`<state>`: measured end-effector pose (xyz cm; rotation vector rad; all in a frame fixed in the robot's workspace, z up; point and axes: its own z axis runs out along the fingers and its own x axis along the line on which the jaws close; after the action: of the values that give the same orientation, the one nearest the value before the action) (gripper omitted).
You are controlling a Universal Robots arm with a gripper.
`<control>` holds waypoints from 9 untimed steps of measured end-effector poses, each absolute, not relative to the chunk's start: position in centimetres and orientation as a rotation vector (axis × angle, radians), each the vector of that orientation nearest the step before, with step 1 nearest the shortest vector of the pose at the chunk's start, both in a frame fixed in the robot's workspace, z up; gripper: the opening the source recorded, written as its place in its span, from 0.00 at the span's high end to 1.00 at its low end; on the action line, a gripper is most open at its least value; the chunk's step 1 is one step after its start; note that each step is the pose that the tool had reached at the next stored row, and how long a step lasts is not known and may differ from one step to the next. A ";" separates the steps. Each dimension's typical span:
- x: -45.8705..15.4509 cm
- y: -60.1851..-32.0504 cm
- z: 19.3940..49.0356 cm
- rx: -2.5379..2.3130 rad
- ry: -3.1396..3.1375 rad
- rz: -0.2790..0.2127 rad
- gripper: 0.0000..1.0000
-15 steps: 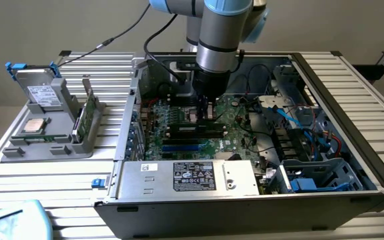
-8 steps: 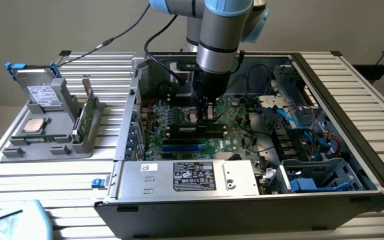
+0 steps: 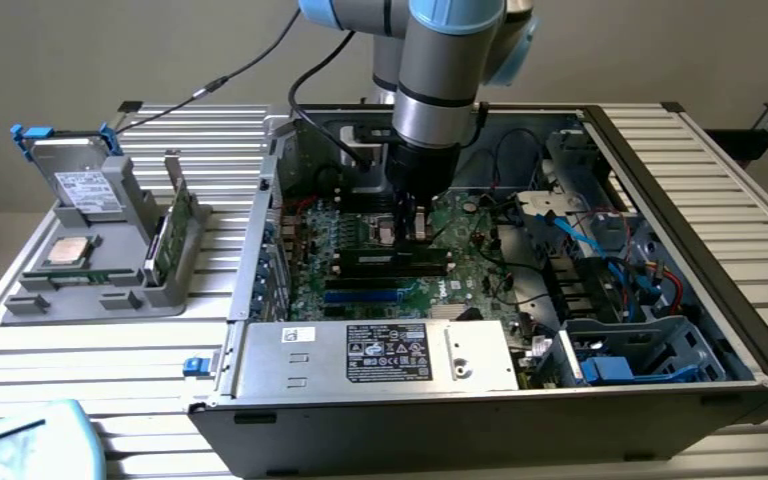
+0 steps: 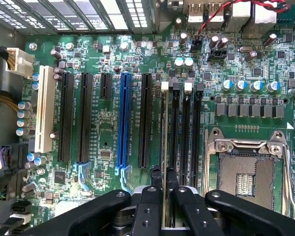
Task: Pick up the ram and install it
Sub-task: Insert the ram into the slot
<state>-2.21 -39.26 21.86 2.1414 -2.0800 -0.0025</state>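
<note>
- Install step. Black two-finger gripper (image 4: 163,173) clamped on the ram (image 4: 163,129), a thin green circuit-board stick seen edge-on.
- Ram in line with white-latched black memory slot (image 4: 164,86); seating not discernible.
- Judgement: needs a square, straight press.

The gripper (image 4: 164,173) pinches the ram (image 4: 163,132) edge-on, in line with the motherboard's (image 4: 108,128) memory slots (image 4: 187,132), near the open processor socket (image 4: 246,172).

I can read nothing for certain: the supply label (image 3: 388,352) well apart from the gripper (image 3: 411,235) and the slot lettering (image 4: 180,120) just beside it are illegible.
</note>
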 end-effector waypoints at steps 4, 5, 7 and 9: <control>-2.2 -39.3 21.8 2.141 -2.080 -0.002 0.86; -2.2 -39.3 21.8 2.141 -2.080 -0.002 0.86; -2.2 -39.3 21.7 2.140 -2.081 -0.002 0.86; -2.3 -39.3 21.7 2.138 -2.082 -0.002 0.86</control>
<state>-2.25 -39.26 21.70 2.1380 -2.0824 -0.0016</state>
